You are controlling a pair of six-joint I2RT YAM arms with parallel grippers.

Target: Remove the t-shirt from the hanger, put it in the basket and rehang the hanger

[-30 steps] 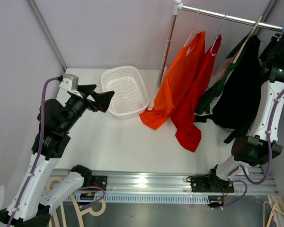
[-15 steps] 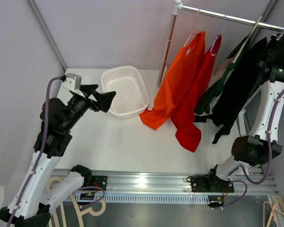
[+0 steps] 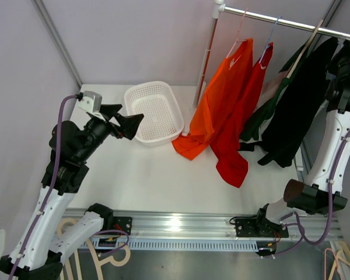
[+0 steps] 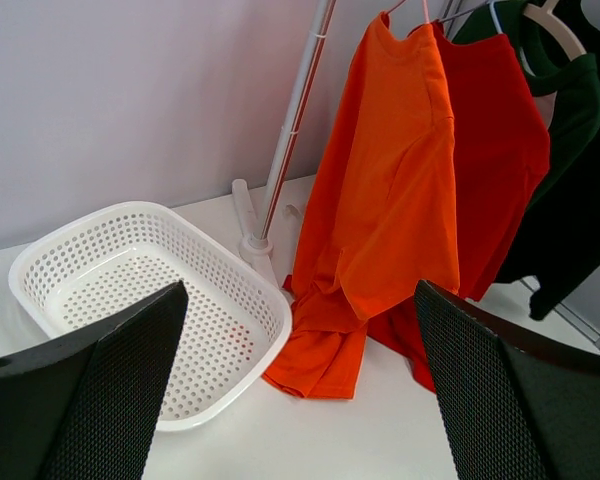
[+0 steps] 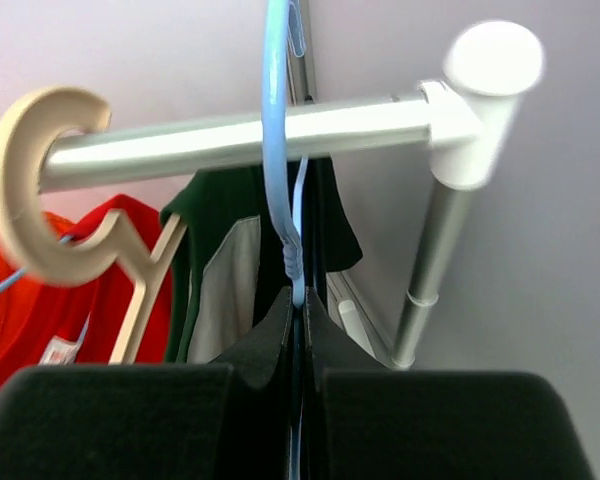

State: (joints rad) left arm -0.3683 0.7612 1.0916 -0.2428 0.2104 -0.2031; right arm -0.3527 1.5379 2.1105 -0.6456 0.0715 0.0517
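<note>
A black t-shirt (image 3: 293, 111) hangs on a light blue hanger (image 5: 276, 150) at the right end of the metal rail (image 3: 280, 22). My right gripper (image 5: 300, 300) is shut on the hanger's neck just under the rail (image 5: 370, 115); in the top view it (image 3: 345, 49) sits high at the right, partly behind the shirt. My left gripper (image 3: 125, 119) is open and holds nothing. It hovers by the white basket (image 3: 134, 93), and in the left wrist view it (image 4: 300, 300) faces the hanging clothes.
An orange t-shirt (image 3: 221, 99) and a red one (image 3: 245, 116) hang on the rail, their hems resting on the table. A green shirt (image 3: 268, 114) hangs on a wooden hanger (image 5: 30, 180) beside the black one. The rail's upright post (image 5: 430, 260) stands right of my right gripper.
My right gripper has closed onto the blue hanger's neck. The black t-shirt has swung up and to the right. My left arm has barely shifted.
</note>
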